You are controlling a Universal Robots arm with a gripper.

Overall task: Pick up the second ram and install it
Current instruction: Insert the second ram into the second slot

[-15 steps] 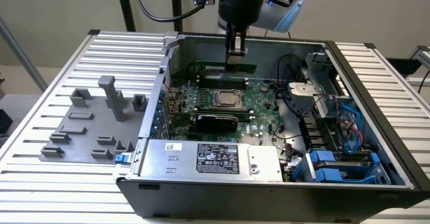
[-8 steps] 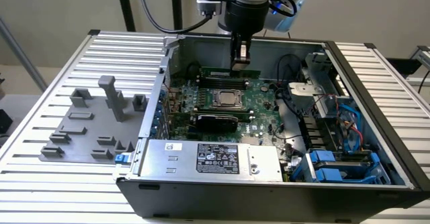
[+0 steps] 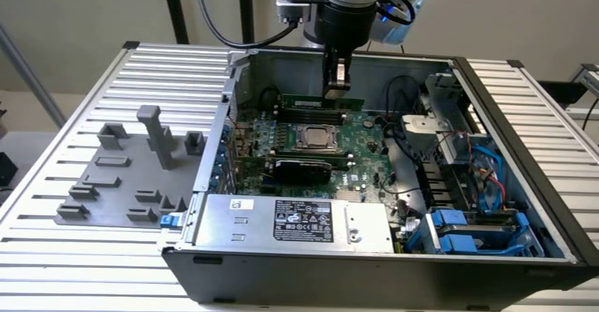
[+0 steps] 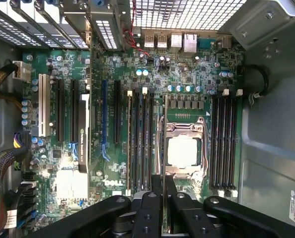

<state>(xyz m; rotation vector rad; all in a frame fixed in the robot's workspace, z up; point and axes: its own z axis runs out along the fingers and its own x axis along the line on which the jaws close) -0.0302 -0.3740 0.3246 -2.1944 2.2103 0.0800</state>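
My gripper (image 3: 336, 87) reaches down into the open computer case (image 3: 524, 158) and is shut on the second ram (image 3: 323, 102), a long, narrow green stick held level below the fingers. The stick hangs over the far part of the motherboard (image 3: 363, 152), just beyond the CPU socket (image 3: 318, 138). In the wrist view the black fingers (image 4: 148, 208) press together on the ram (image 4: 164, 134), seen edge-on as a thin strip. It runs between the CPU socket (image 4: 184, 151) and the neighbouring memory slots (image 4: 140, 141). I cannot tell whether it touches a slot.
A second bank of memory slots (image 4: 223, 141) lies on the socket's other side. A grey fixture plate (image 3: 122, 175) with upright blocks sits at the exterior view's left. The power supply (image 3: 290, 221), blue drive bays (image 3: 468, 231) and cable bundles (image 3: 412, 165) crowd the case.
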